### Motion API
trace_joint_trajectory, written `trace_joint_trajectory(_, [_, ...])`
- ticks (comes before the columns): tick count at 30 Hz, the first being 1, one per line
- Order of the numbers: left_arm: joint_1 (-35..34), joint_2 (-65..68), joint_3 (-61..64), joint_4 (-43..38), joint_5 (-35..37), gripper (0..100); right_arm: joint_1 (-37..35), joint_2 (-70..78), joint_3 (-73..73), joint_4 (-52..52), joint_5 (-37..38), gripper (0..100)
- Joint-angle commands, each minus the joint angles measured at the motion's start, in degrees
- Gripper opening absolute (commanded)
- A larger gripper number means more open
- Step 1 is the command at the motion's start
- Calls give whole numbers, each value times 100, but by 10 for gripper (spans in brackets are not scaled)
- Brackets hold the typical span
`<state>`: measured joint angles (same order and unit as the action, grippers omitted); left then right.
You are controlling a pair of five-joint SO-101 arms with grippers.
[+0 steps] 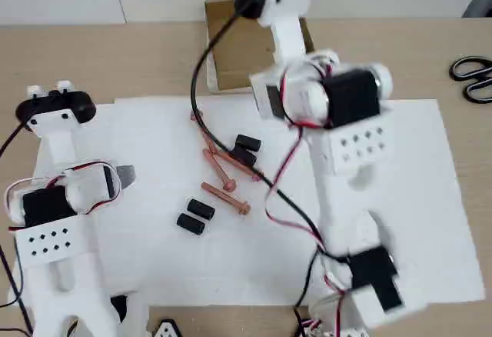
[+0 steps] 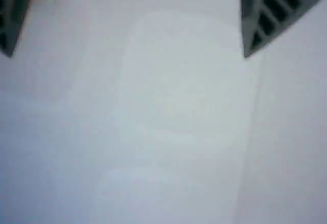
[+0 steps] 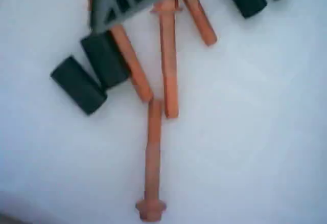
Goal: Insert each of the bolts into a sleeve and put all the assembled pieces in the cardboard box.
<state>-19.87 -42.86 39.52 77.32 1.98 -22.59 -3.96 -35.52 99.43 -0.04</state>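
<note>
Bolts lie loose among the sleeves in the middle, the cardboard box farther off. My left gripper hangs wide open and empty at the left; my right gripper is empty too.

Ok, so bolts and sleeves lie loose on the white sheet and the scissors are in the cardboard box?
No: the scissors lie on the table beside the sheet, not in the cardboard box, as the high view shows. The rest holds.

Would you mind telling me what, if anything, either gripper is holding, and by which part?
The left gripper is open over the white sheet, holding nothing. The right gripper holds nothing either.
</note>
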Motion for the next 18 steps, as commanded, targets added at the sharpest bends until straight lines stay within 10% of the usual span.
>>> trace_joint_trajectory(1, [-9,-9,-251,-9,62,269,-57,-1341,1459,13,-26,234])
trace_joint_trajectory(10, [-105,-9,-242,35,782,269,-110,-2800,3552,-479,-9,235])
trace_joint_trajectory(18, [-1653,-18,-251,220,800,269,242,-2958,5846,-2352,264,236])
